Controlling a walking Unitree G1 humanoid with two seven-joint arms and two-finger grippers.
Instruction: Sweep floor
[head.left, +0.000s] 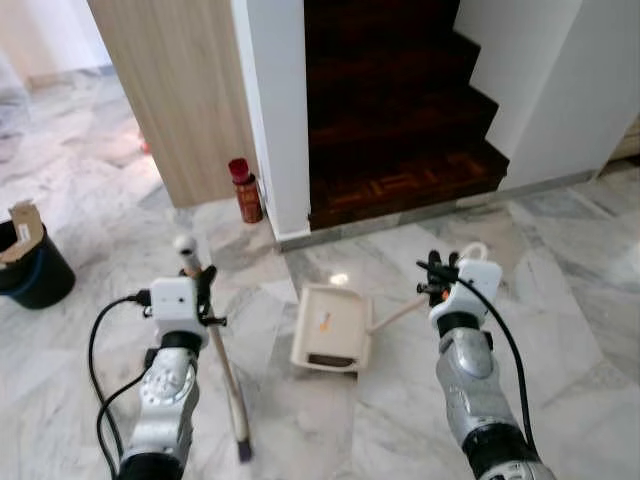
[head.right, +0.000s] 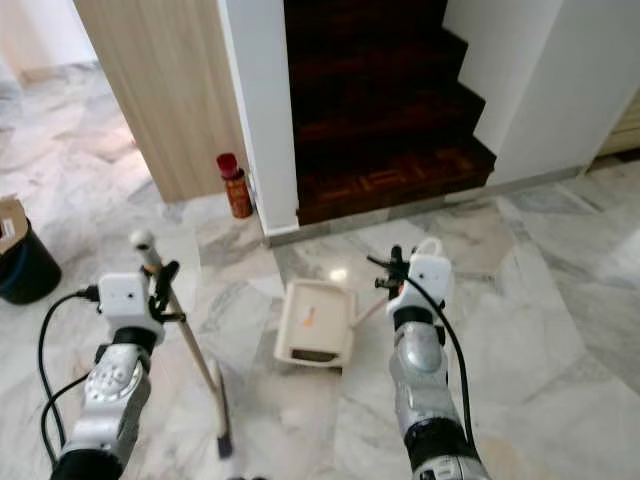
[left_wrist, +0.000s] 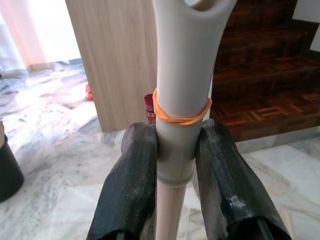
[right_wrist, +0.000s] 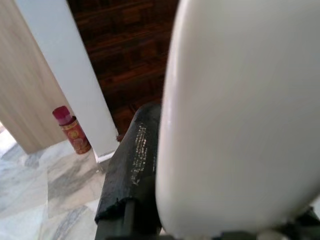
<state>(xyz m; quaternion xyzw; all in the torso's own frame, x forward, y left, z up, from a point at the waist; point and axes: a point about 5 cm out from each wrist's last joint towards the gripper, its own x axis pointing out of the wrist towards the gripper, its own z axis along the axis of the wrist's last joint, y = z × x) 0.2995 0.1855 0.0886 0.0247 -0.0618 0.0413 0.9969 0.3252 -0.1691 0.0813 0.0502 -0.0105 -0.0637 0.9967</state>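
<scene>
My left gripper (head.left: 205, 292) is shut on a cream broom handle (left_wrist: 179, 100), just below an orange rubber band (left_wrist: 180, 116); both black fingers (left_wrist: 135, 170) press against its sides. The broom (head.left: 222, 355) slants down to its dark head (head.left: 242, 442) on the marble floor between my arms. A cream dustpan (head.left: 330, 328) lies flat on the floor ahead. Its long handle (head.left: 400, 313) rises to my right gripper (head.left: 441, 272), which is shut on the handle's white end (right_wrist: 240, 125). One black finger (right_wrist: 134, 165) shows beside it.
Dark wooden stairs (head.left: 400, 120) rise straight ahead behind a white pillar (head.left: 280, 120). A red can (head.left: 245, 190) stands at the foot of a wood panel (head.left: 180, 90). A black bin (head.left: 38, 275) holding cardboard sits at far left. Marble floor (head.left: 570, 300) spreads around.
</scene>
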